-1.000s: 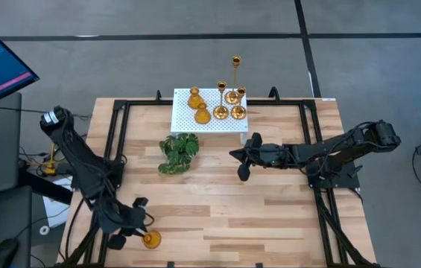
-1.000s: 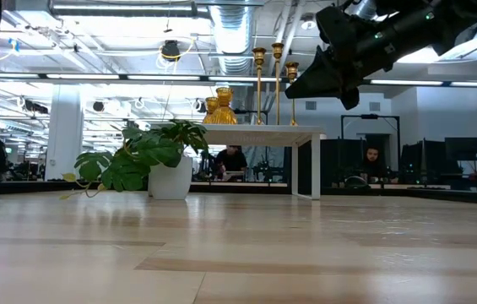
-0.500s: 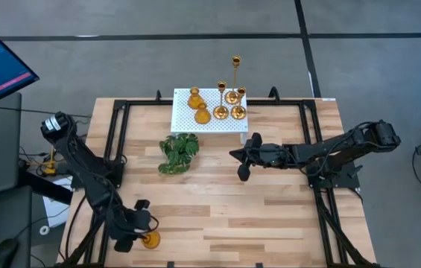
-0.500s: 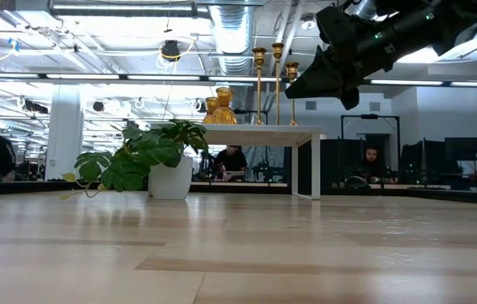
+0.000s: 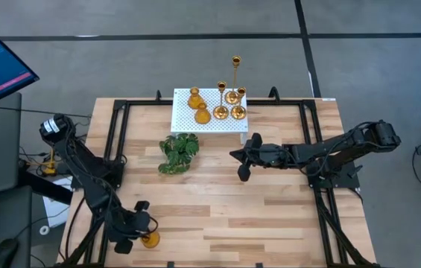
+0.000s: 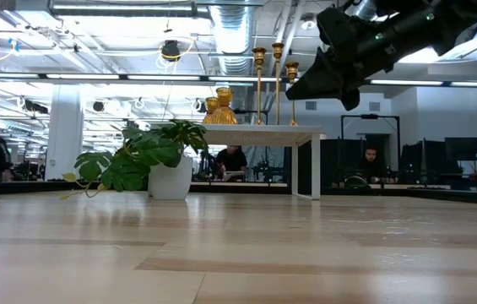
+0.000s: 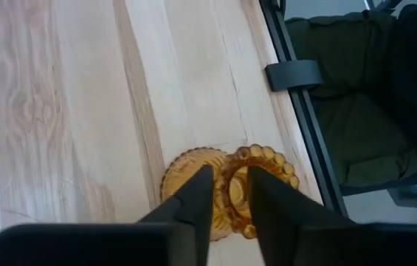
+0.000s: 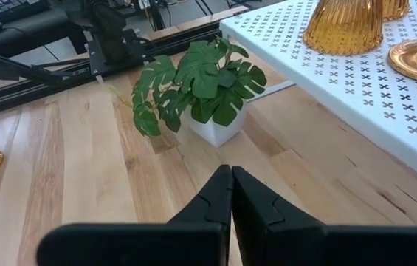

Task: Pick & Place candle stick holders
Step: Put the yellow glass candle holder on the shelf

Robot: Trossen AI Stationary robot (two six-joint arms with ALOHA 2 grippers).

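Sitting on the white perforated platform (image 5: 209,117): three gold candle stick holders (image 5: 220,103) and two amber ones, tall and squat. Lying alone at the table's (image 5: 270,216) near left corner, unseen from the low view: one amber holder (image 7: 256,171). Straddling its beaded rim with narrowly parted fingers: left gripper (image 7: 228,199). Hovering pinched together beside the plant (image 8: 197,83), empty: right gripper (image 8: 231,193).

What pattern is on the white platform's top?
The white platform has a regular grid of small cross-shaped holes, clearest in the right wrist view.
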